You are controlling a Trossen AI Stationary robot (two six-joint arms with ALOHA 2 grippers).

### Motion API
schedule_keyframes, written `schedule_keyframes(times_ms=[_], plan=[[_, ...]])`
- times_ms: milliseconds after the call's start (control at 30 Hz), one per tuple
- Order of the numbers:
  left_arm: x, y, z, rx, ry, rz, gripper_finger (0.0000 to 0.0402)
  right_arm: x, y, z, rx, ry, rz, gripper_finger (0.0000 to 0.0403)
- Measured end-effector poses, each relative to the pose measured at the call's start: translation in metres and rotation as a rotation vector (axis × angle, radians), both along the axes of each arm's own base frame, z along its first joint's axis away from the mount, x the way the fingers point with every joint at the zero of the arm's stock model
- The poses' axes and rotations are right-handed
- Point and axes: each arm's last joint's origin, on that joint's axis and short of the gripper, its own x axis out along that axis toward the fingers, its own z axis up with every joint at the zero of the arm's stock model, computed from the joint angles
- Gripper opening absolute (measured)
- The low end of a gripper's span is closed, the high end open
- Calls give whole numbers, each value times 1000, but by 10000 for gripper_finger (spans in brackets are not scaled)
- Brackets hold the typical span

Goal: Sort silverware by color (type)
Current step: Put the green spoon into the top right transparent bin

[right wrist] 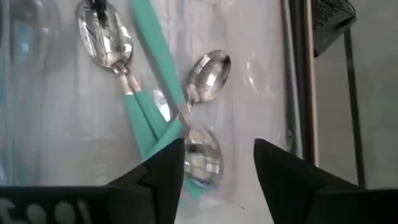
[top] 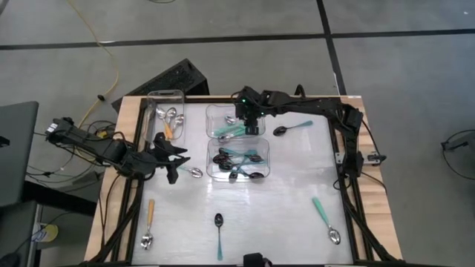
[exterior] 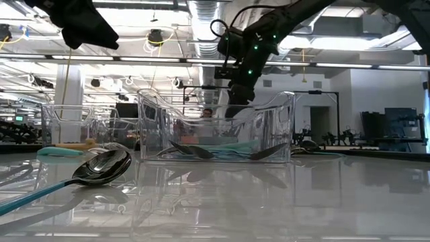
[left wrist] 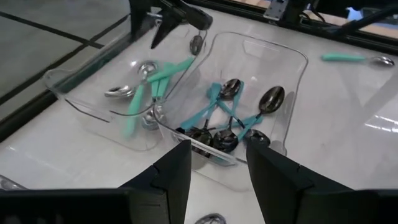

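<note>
A pale, glossy bench (top: 297, 215) fills the overhead view, with three clear plastic tubs on its far half. The far middle tub (top: 217, 115) holds silver-bowled spoons with teal handles (top: 231, 131). The tub just in front of it (top: 211, 159) holds black-bowled teal spoons (top: 241, 159). The far-left tub (top: 154, 96) holds silver spoons with orange handles (top: 170, 119).

The right hand (top: 251, 120) hovers over the far middle tub, fingers spread and empty. The left hand (top: 175, 166) waits near the left edge, fingers spread, above a loose silver spoon (top: 193, 173).

Sorting looks well underway. Loose spoons remain: a black one far right (top: 293, 128), a black one at front centre (top: 219, 231), a silver teal one front right (top: 326, 219), and a silver orange one front left (top: 148, 222).
</note>
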Motion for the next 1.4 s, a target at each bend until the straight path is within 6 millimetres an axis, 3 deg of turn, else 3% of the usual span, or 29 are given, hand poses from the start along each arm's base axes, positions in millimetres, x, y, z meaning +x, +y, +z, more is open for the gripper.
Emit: schedule_keyframes(times_ms=[167,333,500,700,967,1200,1400], plan=[[-1,0,-3,-12,38,-33,139,6,14,14,-15,25,12,219],[-3,-1,-6,-34,82,-77,139,13,46,43,38,75,24,211],[-5,-2,-9,-47,130,-115,138,4,82,63,129,212,-5,207],[-5,-2,-9,-31,147,-140,138,-32,113,67,260,331,-111,206],[-5,-2,-9,-2,161,-167,138,-94,157,55,329,212,-237,206],[-5,-2,-9,4,162,-171,139,-131,199,38,439,178,-364,206],[-4,-3,-8,-2,162,-197,139,-147,256,27,629,194,-714,206]])
